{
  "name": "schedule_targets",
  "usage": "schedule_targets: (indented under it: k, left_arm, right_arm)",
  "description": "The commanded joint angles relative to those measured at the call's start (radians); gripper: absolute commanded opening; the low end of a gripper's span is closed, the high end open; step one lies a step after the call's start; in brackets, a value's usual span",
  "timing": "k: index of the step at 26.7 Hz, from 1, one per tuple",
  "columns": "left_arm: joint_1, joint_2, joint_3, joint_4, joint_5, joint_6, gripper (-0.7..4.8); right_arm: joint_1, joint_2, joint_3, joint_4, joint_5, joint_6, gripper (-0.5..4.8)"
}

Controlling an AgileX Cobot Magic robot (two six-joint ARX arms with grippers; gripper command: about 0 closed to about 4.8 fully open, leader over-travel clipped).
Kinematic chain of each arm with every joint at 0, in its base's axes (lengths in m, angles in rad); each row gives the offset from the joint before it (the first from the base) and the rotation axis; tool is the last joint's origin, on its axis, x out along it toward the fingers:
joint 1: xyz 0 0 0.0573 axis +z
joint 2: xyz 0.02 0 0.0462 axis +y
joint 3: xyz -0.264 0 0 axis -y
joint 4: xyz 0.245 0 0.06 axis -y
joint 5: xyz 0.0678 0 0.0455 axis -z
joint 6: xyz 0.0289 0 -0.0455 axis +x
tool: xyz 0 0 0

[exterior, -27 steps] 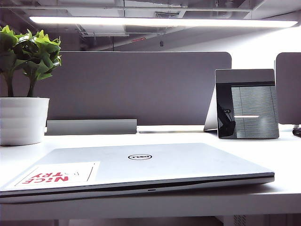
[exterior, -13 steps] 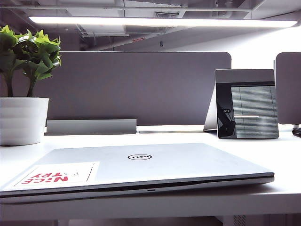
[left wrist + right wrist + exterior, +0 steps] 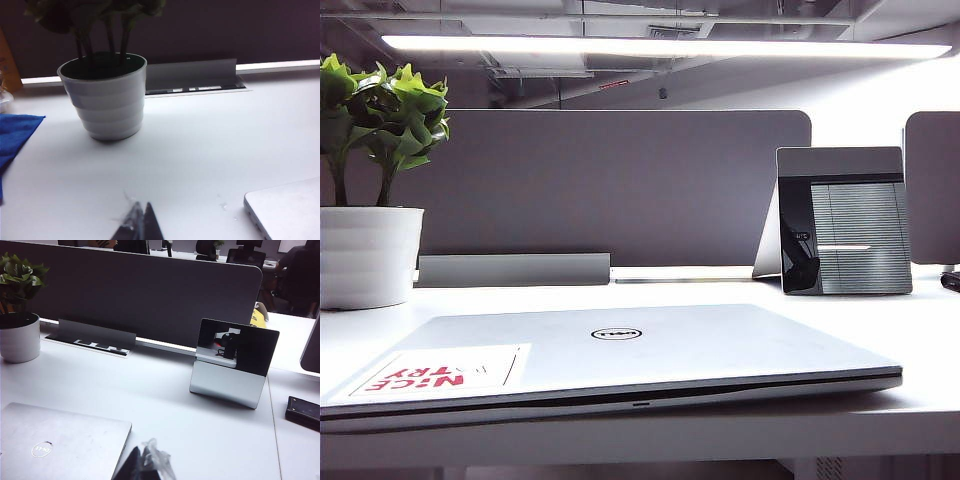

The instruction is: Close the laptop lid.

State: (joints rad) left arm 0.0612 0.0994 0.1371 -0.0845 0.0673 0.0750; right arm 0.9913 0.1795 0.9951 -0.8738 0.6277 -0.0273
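The laptop lid (image 3: 620, 345) lies flat on the laptop's base (image 3: 740, 391), silver back up, showing the round logo and the red-lettered sticker (image 3: 440, 368). Only a thin dark seam runs along the front edge. Neither gripper appears in the exterior view. My left gripper (image 3: 141, 220) hovers over bare table, shut and empty, with a corner of the laptop (image 3: 287, 207) off to one side. My right gripper (image 3: 142, 462) is shut high above the table, well clear of the lid, with a scrap of clear tape clinging to one finger.
A white pot with a green plant (image 3: 368, 255) stands at the back left, and a blue cloth (image 3: 15, 132) lies beside it. A glossy black and silver stand stands at the back right. A small black device (image 3: 305, 412) lies beyond it. A grey partition (image 3: 620, 185) closes off the rear.
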Motion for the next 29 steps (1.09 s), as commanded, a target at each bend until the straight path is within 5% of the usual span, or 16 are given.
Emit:
schedule_targets:
  k: [1,29]
  left_arm:
    - [0.000,-0.018,-0.039,0.050,0.000,-0.022,-0.05]
    - [0.000,-0.095,-0.129,0.090,-0.003,-0.090,-0.05]
  right_arm:
    - [0.000,0.001,0.004,0.010,-0.001,-0.003,-0.04]
    - [0.000,0.001,0.004,0.010,-0.001,-0.003,-0.04]
